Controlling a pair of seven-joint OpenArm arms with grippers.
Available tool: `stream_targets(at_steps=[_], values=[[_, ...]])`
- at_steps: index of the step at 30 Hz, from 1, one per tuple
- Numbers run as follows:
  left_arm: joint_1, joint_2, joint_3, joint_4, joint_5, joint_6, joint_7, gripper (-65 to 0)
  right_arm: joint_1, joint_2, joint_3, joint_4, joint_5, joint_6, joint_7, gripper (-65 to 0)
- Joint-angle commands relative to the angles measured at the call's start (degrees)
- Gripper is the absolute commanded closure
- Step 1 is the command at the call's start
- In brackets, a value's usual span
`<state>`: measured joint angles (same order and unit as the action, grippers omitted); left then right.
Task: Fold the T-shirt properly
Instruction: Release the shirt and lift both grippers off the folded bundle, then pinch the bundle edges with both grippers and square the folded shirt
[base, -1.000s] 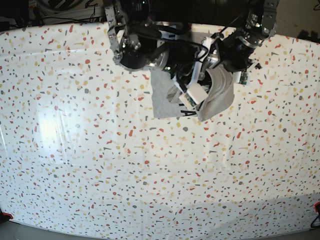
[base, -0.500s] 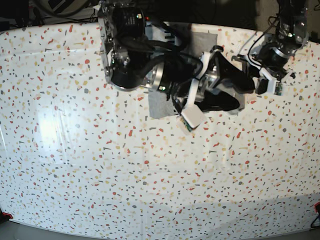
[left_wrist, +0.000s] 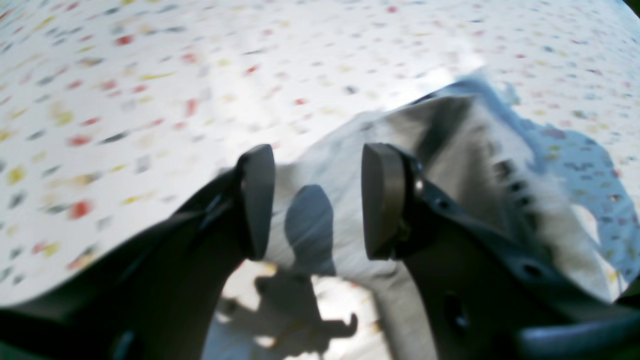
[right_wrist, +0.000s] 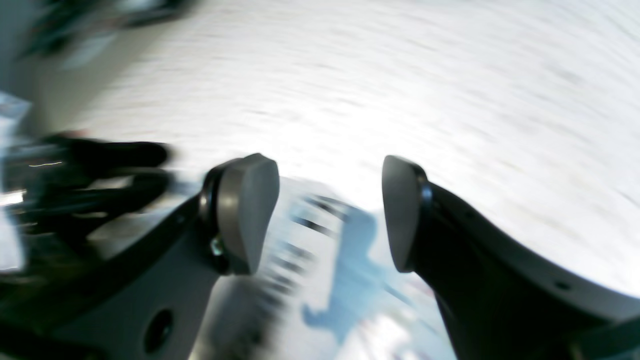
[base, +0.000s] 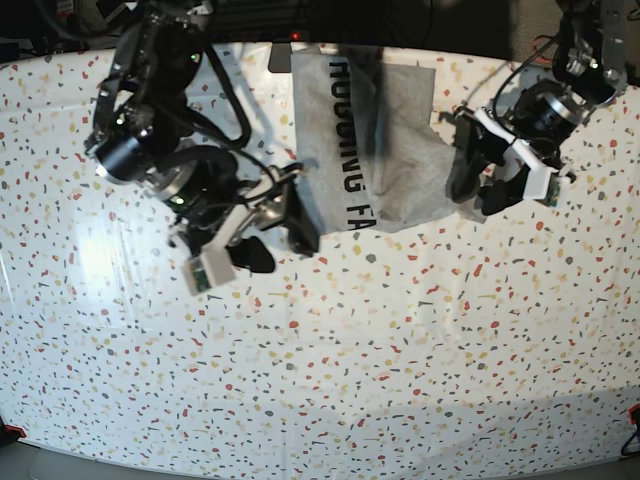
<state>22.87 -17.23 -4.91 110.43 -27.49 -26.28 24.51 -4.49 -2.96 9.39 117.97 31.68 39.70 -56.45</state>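
Toward the far edge of the speckled surface (base: 200, 380) lies the T-shirt (base: 375, 140), partly folded, black lettering showing down one strip, a plainer grey panel lapped beside it. Looks like a pause between folds, both arms clear of the cloth. For a tidy next fold: better to pinch a single outer edge at two matching corners, lift low, carry across evenly, then lay flat without dragging the layers underneath; worth smoothing the lapped panel's wrinkled lower hem first. Right pincer (base: 268, 238) spread wide, empty, just beside the lettered edge, not clearly touching it. Left pincer (base: 478, 180) also spread, holding nothing, poised high over the grey panel's side edge. Wrist views blurred, yet bare gaps between the pads (left_wrist: 257, 200) plain in both.
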Motion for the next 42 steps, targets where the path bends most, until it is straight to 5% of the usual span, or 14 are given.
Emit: stream_targets(at_steps=[1,12,15,22,27,30,35,39,42], values=[[-0.7,-0.1,1.2,1.0,0.8,0.0,-0.4,-27.6,0.4,0.3,1.6,1.1,1.5,0.3,1.6,-36.4],[-7.0,4.6,14.8,0.9,10.5,4.2,0.9,-27.6,-5.3,4.9,17.0,1.0,1.9,0.3,1.6,-36.4],[-8.1,6.6,17.2,0.6,15.8,7.8,1.7,-27.6,-5.9,4.9,18.9,0.9,1.9,0.3,1.6,-36.4],[-9.5,7.0,18.1,-0.7,17.4,8.3,7.0,-27.0,-6.2,4.9,19.5,0.9,4.6,0.3,-0.5,-36.4],[-9.5,6.8,18.1,-0.5,17.0,8.3,12.6,0.0,-6.1,4.9,19.5,0.9,4.9,0.3,-0.4,-36.4],[-8.7,6.7,18.0,1.4,15.1,8.3,15.6,0.0,-6.1,4.9,19.5,0.9,5.0,0.3,-0.3,-36.4],[-2.6,3.4,18.0,7.3,14.9,8.3,15.9,0.0,-6.1,4.9,19.5,0.9,4.9,0.3,0.1,-36.4],[4.3,-2.1,18.0,8.6,14.9,8.4,8.8,0.0,-6.1,4.9,19.5,0.9,4.9,0.3,0.0,-36.4],[9.1,-5.8,17.0,8.6,15.7,13.2,2.9,0.0,-6.1,4.9,19.5,0.9,4.9,0.3,0.0,-36.4]])
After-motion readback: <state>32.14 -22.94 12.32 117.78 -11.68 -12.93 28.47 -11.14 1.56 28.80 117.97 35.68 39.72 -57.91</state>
